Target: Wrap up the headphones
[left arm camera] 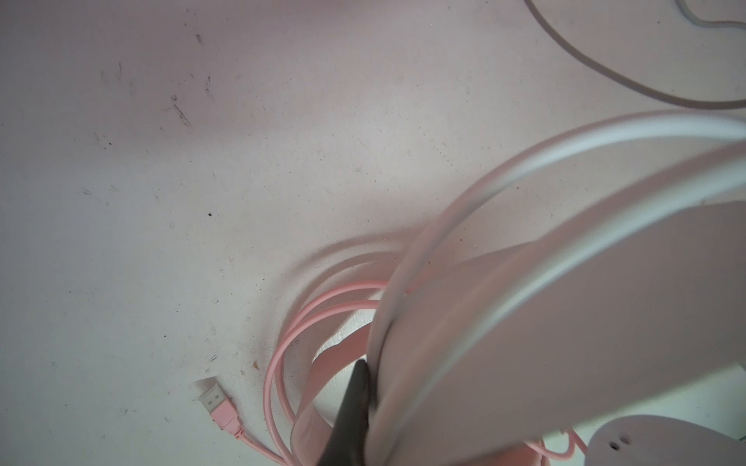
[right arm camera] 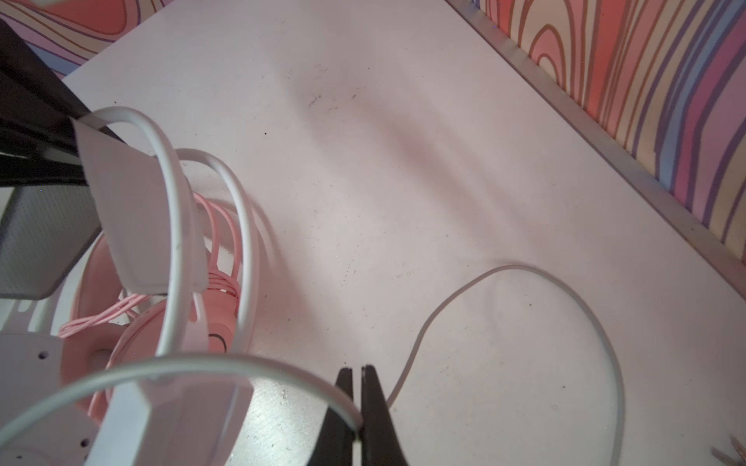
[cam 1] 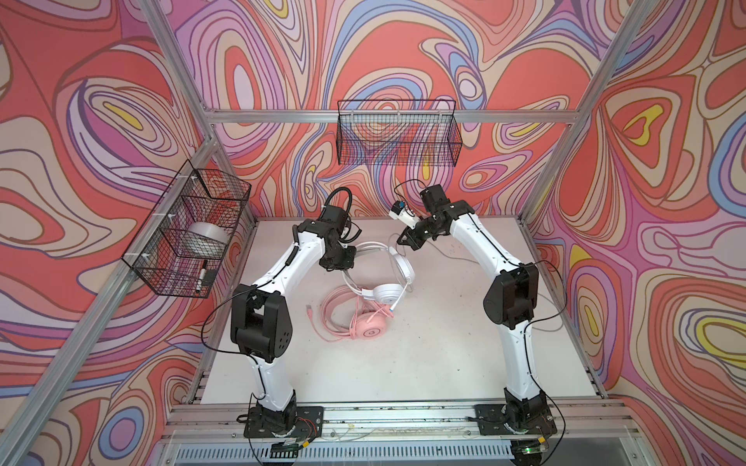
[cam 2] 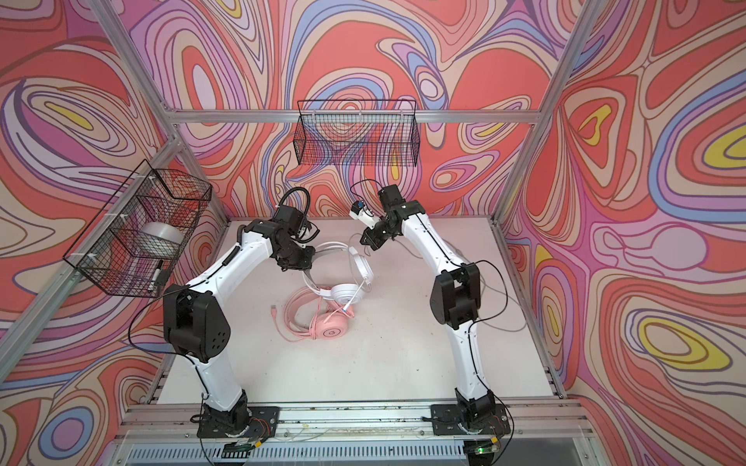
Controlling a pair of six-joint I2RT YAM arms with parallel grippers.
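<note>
The white headphones [cam 1: 385, 294] [cam 2: 345, 294] are held up by the headband over the pink headphones [cam 1: 369, 331] [cam 2: 333, 329], which lie on the table with their pink cable [left arm camera: 278, 363] coiled round them. My left gripper [cam 1: 347, 258] [cam 2: 311, 258] [left arm camera: 371, 371] is shut on the white headband [left arm camera: 524, 322] [right arm camera: 133, 226]; only one black finger [left arm camera: 351, 403] shows. My right gripper [cam 1: 405, 242] [cam 2: 365, 241] [right arm camera: 357, 375] is shut on the white cable [right arm camera: 202, 361], just behind the white headset. The rest of that cable [right arm camera: 565, 290] loops loose on the table to the right.
The pink USB plug [left arm camera: 218, 403] lies on the table left of the pink coil. A wire basket [cam 1: 397, 133] hangs on the back wall. Another basket [cam 1: 189, 230] on the left wall holds a tape roll and a marker. The right table edge has a metal rail [right arm camera: 605, 133].
</note>
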